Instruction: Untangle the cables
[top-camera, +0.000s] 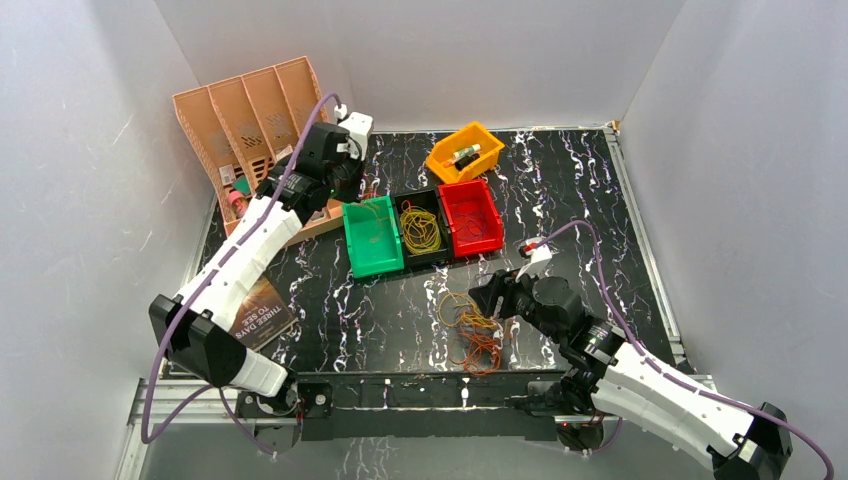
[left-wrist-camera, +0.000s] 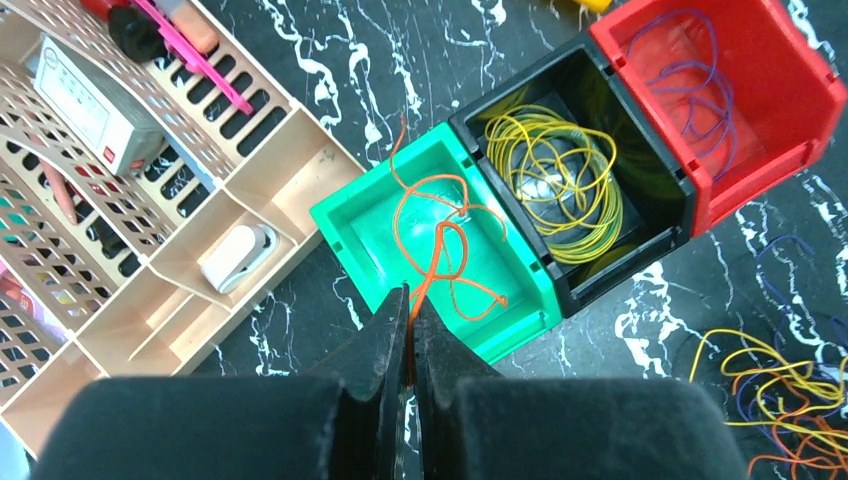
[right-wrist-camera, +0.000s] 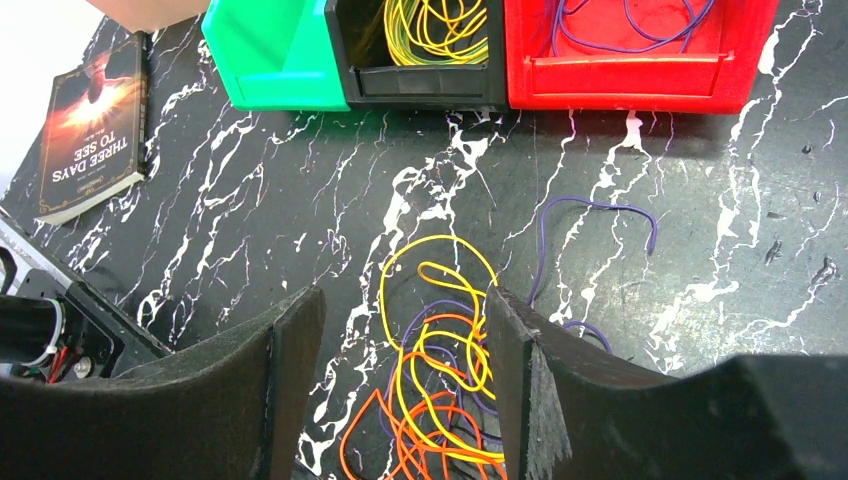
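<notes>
A tangle of orange, yellow and purple cables (top-camera: 470, 330) lies on the black marble table near its front edge. My right gripper (right-wrist-camera: 400, 300) hovers open well above the table, near the back end of the tangle. One purple cable (right-wrist-camera: 590, 205) lies apart beyond it. My left gripper (left-wrist-camera: 410, 295) is shut on an orange cable (left-wrist-camera: 440, 240) that hangs down into the green bin (left-wrist-camera: 345, 235). Yellow cables (left-wrist-camera: 550, 170) fill the black bin (left-wrist-camera: 600, 90). Purple cables (left-wrist-camera: 690, 80) lie in the red bin (left-wrist-camera: 790, 90).
The three bins stand in a row mid-table, with the green one (top-camera: 375, 250) on the left. An orange bin (top-camera: 465, 152) sits behind them. A peach slotted organizer (top-camera: 240, 120) holding small items is at the back left. A book (top-camera: 262, 310) lies front left. White walls enclose the table.
</notes>
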